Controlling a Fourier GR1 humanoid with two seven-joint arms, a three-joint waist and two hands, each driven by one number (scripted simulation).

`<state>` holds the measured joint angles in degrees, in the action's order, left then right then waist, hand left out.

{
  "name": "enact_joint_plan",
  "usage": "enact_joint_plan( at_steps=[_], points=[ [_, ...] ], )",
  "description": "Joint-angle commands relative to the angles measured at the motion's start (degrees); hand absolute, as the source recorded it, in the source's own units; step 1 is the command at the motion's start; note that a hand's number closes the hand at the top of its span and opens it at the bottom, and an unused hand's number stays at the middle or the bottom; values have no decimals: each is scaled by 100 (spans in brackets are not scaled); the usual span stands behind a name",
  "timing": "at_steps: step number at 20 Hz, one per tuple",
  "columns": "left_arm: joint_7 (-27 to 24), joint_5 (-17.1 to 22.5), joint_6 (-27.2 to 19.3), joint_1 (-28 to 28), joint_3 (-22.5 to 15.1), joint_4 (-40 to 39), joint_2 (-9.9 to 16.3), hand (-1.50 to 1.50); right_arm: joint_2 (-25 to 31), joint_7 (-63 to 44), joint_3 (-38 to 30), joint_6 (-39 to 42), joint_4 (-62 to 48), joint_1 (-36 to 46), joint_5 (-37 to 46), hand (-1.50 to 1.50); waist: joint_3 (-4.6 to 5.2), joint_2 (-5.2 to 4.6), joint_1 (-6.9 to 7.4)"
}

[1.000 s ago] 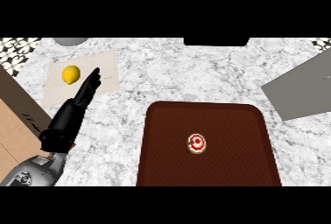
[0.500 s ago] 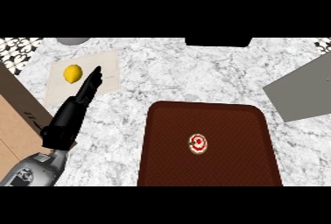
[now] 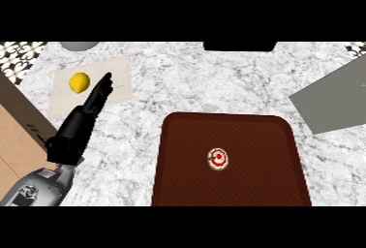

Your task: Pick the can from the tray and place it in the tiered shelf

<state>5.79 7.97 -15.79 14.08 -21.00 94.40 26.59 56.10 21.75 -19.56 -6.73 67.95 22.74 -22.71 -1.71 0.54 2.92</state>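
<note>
A small can (image 3: 220,159), seen from above with a red and white top, stands upright near the middle of the dark brown tray (image 3: 186,189). My left hand (image 3: 84,116) is at the left of the head view, fingers straight and pointing up the counter, well left of the tray and touching nothing. A grey slab (image 3: 336,99) at the right edge may be the tiered shelf; I cannot tell. My right hand shows nowhere.
A yellow lemon (image 3: 79,82) lies on a pale cutting board (image 3: 118,85) at the upper left, just beside my fingertips. A wooden surface (image 3: 18,140) runs along the left edge. A grey round object (image 3: 79,45) and a black block (image 3: 239,46) sit at the counter's back.
</note>
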Motion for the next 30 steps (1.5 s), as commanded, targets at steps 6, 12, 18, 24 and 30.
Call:
enact_joint_plan(
  at_steps=[6, 12, 18, 24, 30],
  points=[
    [-404, 188, -5, -225, 46, -787, -492, 0, 114, -321, 367, -953, -1349, 436, 995, -150, 182, -191, -99],
    [-127, 94, -135, -276, 35, -581, -528, 0, -12, 26, 145, -298, -2037, 696, 667, -150, 167, -119, -196],
    [-142, 67, -72, -435, -82, -523, -549, 0, 211, -38, -59, 579, -2529, 1269, 282, -150, 165, -133, -141],
    [-237, 53, -75, -331, 46, -661, -610, 0, 284, -196, -141, 1064, -2681, 1581, 71, -150, 173, -113, -230],
    [-212, 96, -18, -518, 146, -463, -459, 0, 690, -1094, -938, 1343, -3244, 2101, -800, -150, 176, -78, -266]
  ],
)
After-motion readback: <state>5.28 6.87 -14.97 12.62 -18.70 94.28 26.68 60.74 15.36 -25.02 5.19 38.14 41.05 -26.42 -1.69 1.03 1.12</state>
